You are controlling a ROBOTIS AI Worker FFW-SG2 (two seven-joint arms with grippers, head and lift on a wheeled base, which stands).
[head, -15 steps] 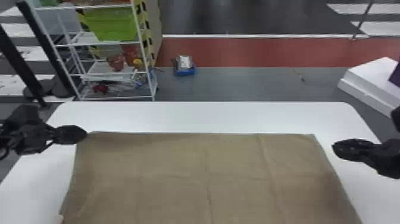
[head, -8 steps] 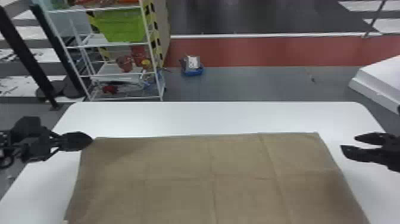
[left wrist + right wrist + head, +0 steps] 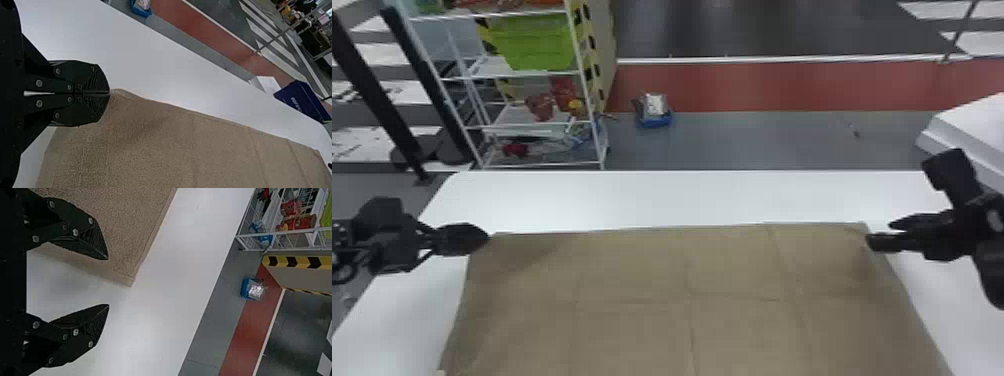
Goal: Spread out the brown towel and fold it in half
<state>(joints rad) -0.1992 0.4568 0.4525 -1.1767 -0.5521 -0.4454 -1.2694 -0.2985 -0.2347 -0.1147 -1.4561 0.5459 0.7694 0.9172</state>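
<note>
My left gripper [image 3: 488, 236] is at the far left corner of the brown towel [image 3: 682, 300], which lies spread on the white table. In the left wrist view, the left gripper [image 3: 109, 93] is shut on that corner of the towel [image 3: 156, 145]. At the far right corner is my right gripper [image 3: 878, 233]. The right wrist view has the right gripper [image 3: 108, 282] open, one finger over the towel [image 3: 129, 223] and the other over bare table, with the corner just beyond the gap between the fingertips.
The white table [image 3: 707, 197] shows behind the towel and along both sides. Beyond its far edge stand a wire shelf [image 3: 542, 122] and a small blue container [image 3: 654, 120] on the floor. A dark blue box [image 3: 301, 100] is in the left wrist view.
My right gripper has moved left to the towel's far right corner, with its fingers opened from how they stood a second ago. The left gripper still holds its corner; the head view has shifted slightly.
</note>
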